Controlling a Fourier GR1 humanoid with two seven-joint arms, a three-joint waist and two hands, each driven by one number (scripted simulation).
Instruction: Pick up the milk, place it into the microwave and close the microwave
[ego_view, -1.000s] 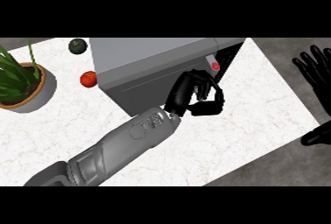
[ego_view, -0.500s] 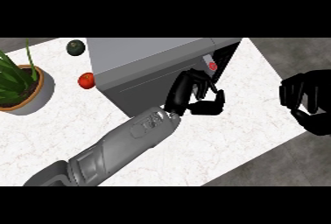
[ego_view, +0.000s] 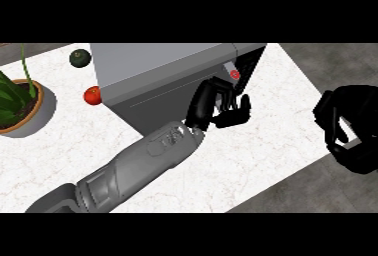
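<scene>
The grey microwave (ego_view: 166, 70) stands at the back of the counter. Its door (ego_view: 159, 102) faces me, with a dark gap (ego_view: 249, 61) showing at its right end. In that gap a small white and red thing (ego_view: 234, 75) shows; it may be the milk, though I cannot tell for certain. My left hand (ego_view: 218, 106) lies against the door's right edge, fingers loosely bent on the panel and holding nothing. Beyond the counter's right edge hangs my right hand (ego_view: 345, 127), fingers curled and empty.
A potted plant (ego_view: 18, 102) stands at the left edge. A red tomato (ego_view: 92, 95) lies by the microwave's left side and a dark avocado (ego_view: 80, 57) behind it. White marble counter (ego_view: 251, 155) stretches in front, ending at the right in an edge over a dark floor.
My right hand has come in from the far right edge, moved down and left, and its fingers have curled. The left hand stays at the microwave door's right edge, shifted slightly.
</scene>
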